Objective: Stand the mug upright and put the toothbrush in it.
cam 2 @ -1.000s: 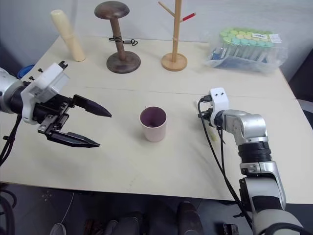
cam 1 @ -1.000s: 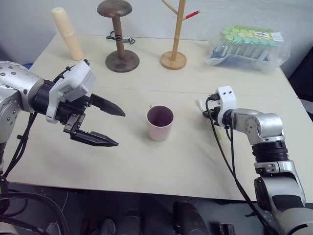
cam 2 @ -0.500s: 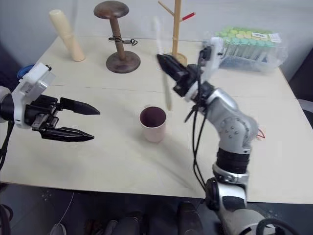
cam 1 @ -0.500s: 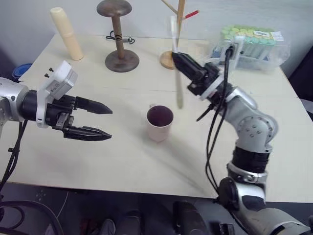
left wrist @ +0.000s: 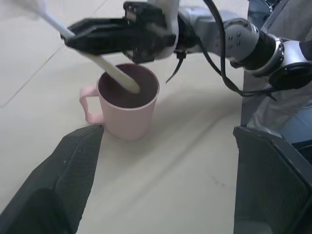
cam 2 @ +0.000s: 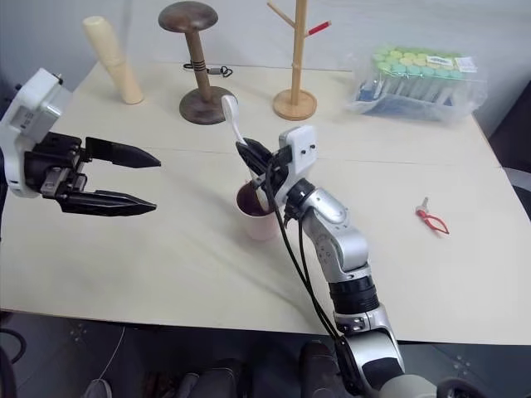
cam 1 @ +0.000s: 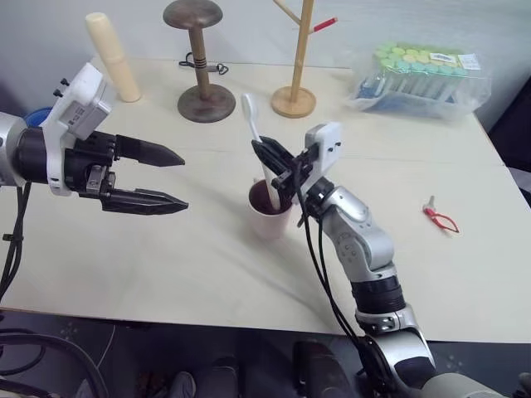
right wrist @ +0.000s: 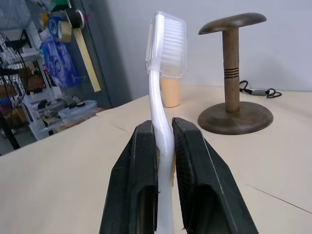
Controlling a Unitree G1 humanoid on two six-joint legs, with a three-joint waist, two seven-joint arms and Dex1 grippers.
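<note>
Now upright mug [cam 1: 270, 217] mid-tabletop [cam 1: 207, 265], toothbrush [cam 1: 255, 141] clamped between right gripper [cam 1: 267, 157] jaws, lower end seemingly inside the mug, left gripper [cam 1: 170, 178] jaws wide apart, well toward the left edge.

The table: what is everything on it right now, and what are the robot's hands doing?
mug: one, pale pink, upright mid-table.
toothbrush: one, white, lower end in the mug, bristles up.
cylinder: one, cream, far left corner.
stand: one, dark wood, mushroom-topped, at the back.
branched stand: one, light wood, beside it.
tube pack: one, clear with green caps, far right.
small clip: one, red and silver, right side.
table: one, pale wood.
left gripper: black, open, left of the mug.
right gripper: black, shut on the toothbrush.
</note>
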